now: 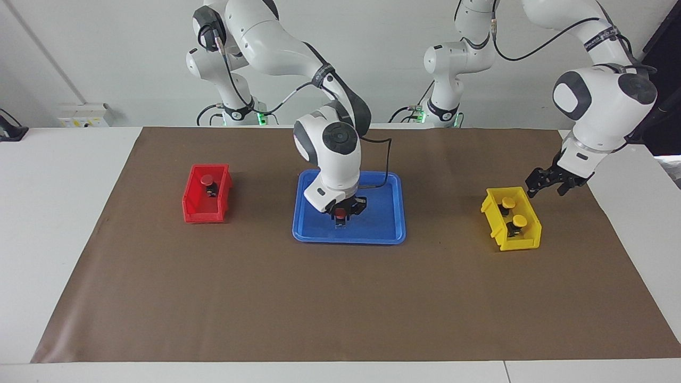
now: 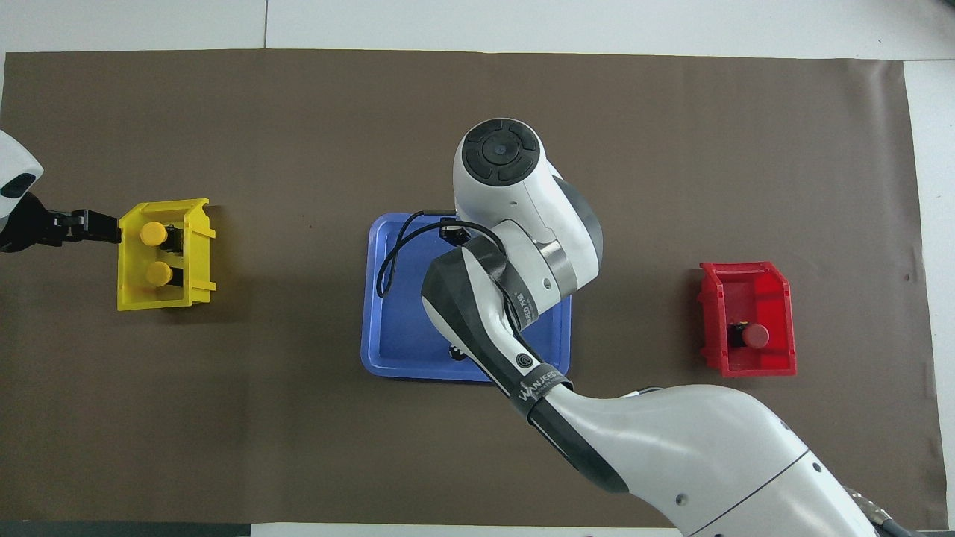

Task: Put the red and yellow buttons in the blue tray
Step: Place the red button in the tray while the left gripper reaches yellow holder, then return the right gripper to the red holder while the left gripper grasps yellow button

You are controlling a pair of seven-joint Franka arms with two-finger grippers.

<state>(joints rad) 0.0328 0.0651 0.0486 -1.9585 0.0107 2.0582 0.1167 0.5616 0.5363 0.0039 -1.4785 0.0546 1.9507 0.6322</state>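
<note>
Facing view shows the right gripper [image 1: 343, 215] low in the wide shallow blue plastic tray [image 1: 391, 213], fingers clamped on a red-capped push-button [image 1: 340, 214] for delivery, while the left gripper [image 1: 548, 183], fingers indistinct, hovers beside the yellow bin [image 1: 500, 226].

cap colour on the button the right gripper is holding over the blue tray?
Red. The button in the right gripper shows best in the facing view.
</note>
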